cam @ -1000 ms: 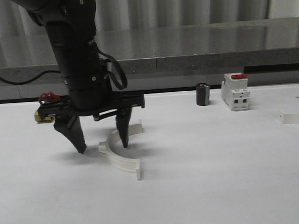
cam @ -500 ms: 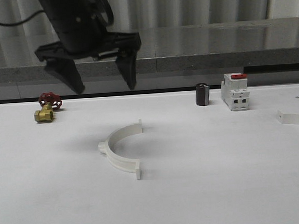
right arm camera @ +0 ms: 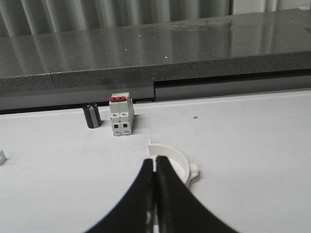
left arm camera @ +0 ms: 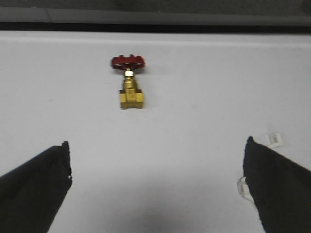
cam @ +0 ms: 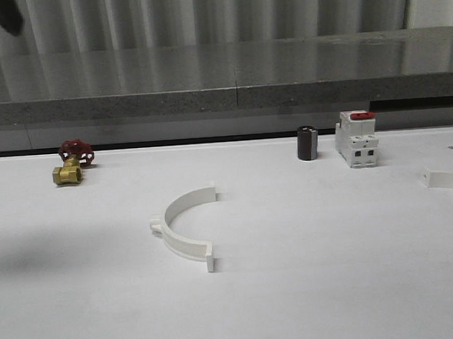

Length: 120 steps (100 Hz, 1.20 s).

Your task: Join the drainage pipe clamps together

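Left arm has pulled up and away from the surface [cam: 311,287] since a second ago: it was straddling the near clamp [cam: 183,232] with fingers spread, half a second ago it was well above it, and now the front view catches just a dark tip at the top-left corner. The clamp didn't go with it. Same spot, same pose, flat on the surface, arc opening to the right. So I read that as a missed or abandoned pick; nothing is joined yet.

Far clamp [cam: 449,179] sits at the right edge of the surface, well apart from the near one. Both halves still have to be brought together.

Left claw [left arm camera: 158,187]: wide open, empty, touching nothing. It's up over the surface with the brass valve [left arm camera: 129,87] ahead of it; a bit of the near clamp's tab peeks out beside one finger.

Right claw [right arm camera: 155,194]: clenched, fingers pressed together, nothing between them. It hovers just short of the far clamp [right arm camera: 176,163], not touching as far as I can tell. Breaker [right arm camera: 121,114] and a small black cylinder [right arm camera: 91,115] stand further back.
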{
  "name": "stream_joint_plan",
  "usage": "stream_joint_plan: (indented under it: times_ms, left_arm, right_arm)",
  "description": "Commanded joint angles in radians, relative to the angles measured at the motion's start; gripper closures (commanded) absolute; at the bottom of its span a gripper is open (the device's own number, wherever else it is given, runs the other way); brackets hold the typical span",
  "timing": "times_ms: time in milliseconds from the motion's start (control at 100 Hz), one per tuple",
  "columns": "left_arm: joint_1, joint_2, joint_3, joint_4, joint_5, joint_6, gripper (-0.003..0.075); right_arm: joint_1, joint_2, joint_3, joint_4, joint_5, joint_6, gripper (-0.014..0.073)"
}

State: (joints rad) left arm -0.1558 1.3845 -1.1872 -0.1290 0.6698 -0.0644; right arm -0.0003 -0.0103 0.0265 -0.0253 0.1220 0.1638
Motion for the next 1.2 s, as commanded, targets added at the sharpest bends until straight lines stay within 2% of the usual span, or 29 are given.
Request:
stream_joint_plan:
  times_ms: [0,200,350,520,590,660,720,790,860,870,910,950,1190]
  left_arm:
    - [0.054,-0.134,0.075,-0.024,-0.085,0.036,0.0031]
    - [0.141,-0.407,0.331,-0.024,-0.179,0.049,0.0031]
    - [0.142,-0.618,0.507,-0.036,-0.209,0.049,0.0031]
    - [0.142,-0.845,0.638,-0.04,-0.207,0.049,0.0032]
    - [0.142,-0.915,0.673,-0.04,-0.196,0.049,0.0062]
    - [0.142,-0.971,0.697,-0.04,-0.183,0.049,0.0127]
    - [0.142,-1.006,0.707,-0.04,-0.177,0.049,0.0219]
    - [0.142,-1.039,0.717,-0.04,-0.171,0.049,0.0359]
    - [0.142,-1.055,0.717,-0.038,-0.172,0.049,0.0542]
    - [0.142,-1.055,0.717,-0.038,-0.172,0.049,0.0542]
    - [0.142,-1.057,0.717,-0.038,-0.172,0.049,0.0657]
    - [0.142,-1.057,0.717,-0.038,-0.172,0.049,0.0732]
    - [0.142,-1.057,0.717,-0.032,-0.171,0.049,0.074]
  right_arm:
    - [-0.006,-0.02,-0.014,-0.002,-0.079,-0.005,0.0711]
    - [-0.006,-0.02,-0.014,-0.002,-0.079,-0.005,0.0711]
    - [-0.006,-0.02,-0.014,-0.002,-0.079,-0.005,0.0711]
    - [-0.006,-0.02,-0.014,-0.002,-0.079,-0.005,0.0711]
    - [-0.006,-0.02,-0.014,-0.002,-0.079,-0.005,0.0711]
    - [-0.006,-0.02,-0.014,-0.002,-0.079,-0.005,0.0711]
    - [-0.006,-0.02,-0.014,-0.002,-0.093,-0.005,0.0711]
    - [-0.006,-0.02,-0.014,-0.001,-0.122,-0.005,0.0711]
    - [-0.006,-0.02,-0.018,0.001,-0.176,-0.004,0.0711]
    - [-0.006,-0.02,-0.019,0.001,-0.185,-0.004,0.0711]
    - [-0.006,-0.02,-0.03,0.006,-0.193,-0.003,0.0711]
    - [-0.006,-0.019,-0.046,0.009,-0.182,-0.003,0.0711]
    - [-0.006,0.104,-0.28,0.025,0.027,-0.003,0.0711]
